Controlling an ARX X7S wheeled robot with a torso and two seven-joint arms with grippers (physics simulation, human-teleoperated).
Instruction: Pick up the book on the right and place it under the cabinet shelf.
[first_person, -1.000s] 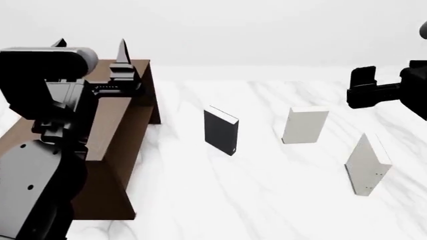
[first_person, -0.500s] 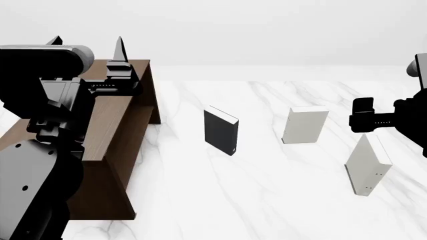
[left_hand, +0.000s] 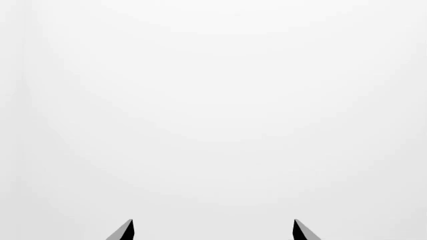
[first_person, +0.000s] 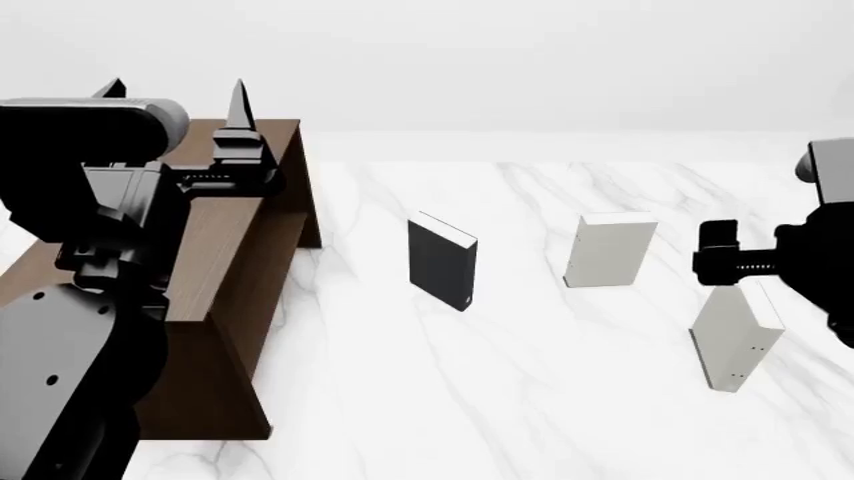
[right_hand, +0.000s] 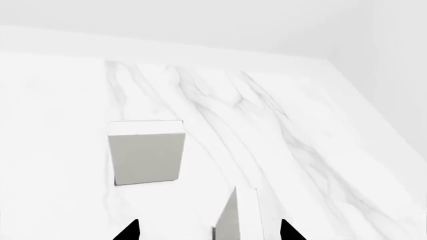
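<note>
The book is a thin pale hardcover standing upright at the far right of the white marble table. It also shows in the right wrist view, edge-on between my fingertips. My right gripper is open just above the book's top edge, with both jaws clear of it. The dark brown cabinet shelf stands at the left. My left gripper is open and empty, raised above the cabinet's far end and facing a blank white background.
A black book stands upright mid-table. A second pale book stands between it and the right book. The marble table reaches a white back wall.
My right gripper has come down and a little toward me, from well above the table to just over the right book. The left arm has hardly moved.
</note>
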